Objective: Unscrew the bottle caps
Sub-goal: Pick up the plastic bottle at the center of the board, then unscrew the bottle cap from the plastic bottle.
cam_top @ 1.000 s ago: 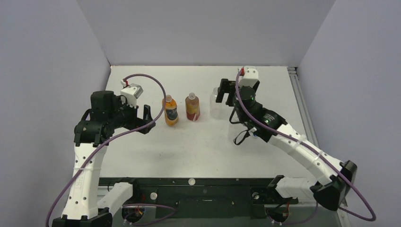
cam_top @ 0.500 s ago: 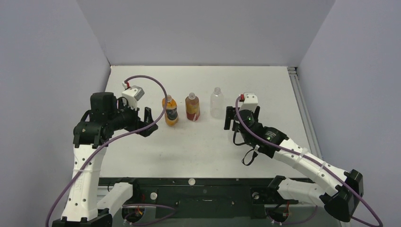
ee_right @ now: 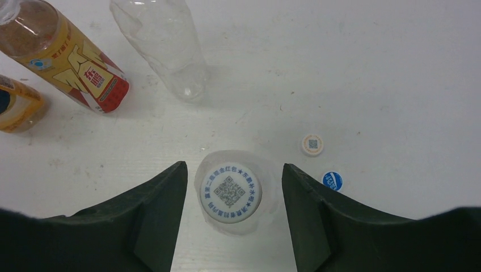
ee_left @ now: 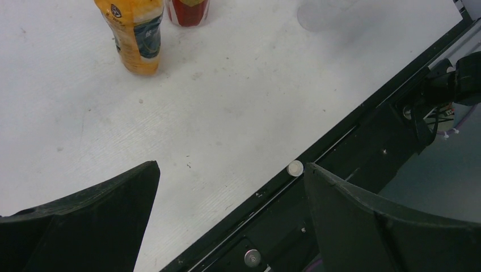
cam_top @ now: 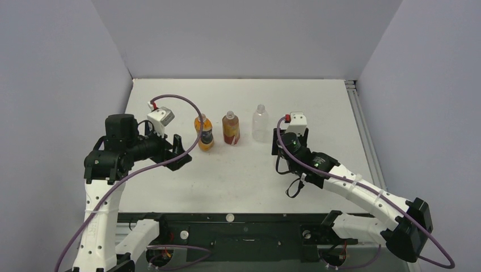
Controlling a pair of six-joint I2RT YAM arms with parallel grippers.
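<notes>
Three bottles stand in a row: orange, reddish-brown and clear. My right gripper hangs just right of and nearer than the clear bottle. Between its open fingers sits a white cap printed with blue characters, with a gap on each side. A faint translucent ring surrounds the cap; what lies beneath is hidden. A small white cap and a blue cap lie loose on the table. My left gripper is open and empty, left of the orange bottle.
The table's black front rail runs under the left gripper, with a small white disc on it. Grey walls enclose the table on three sides.
The right arm drew back from the clear bottle's top toward the near side and lowered, its jaws narrowing around the printed cap. The left gripper shifted slightly nearer.
</notes>
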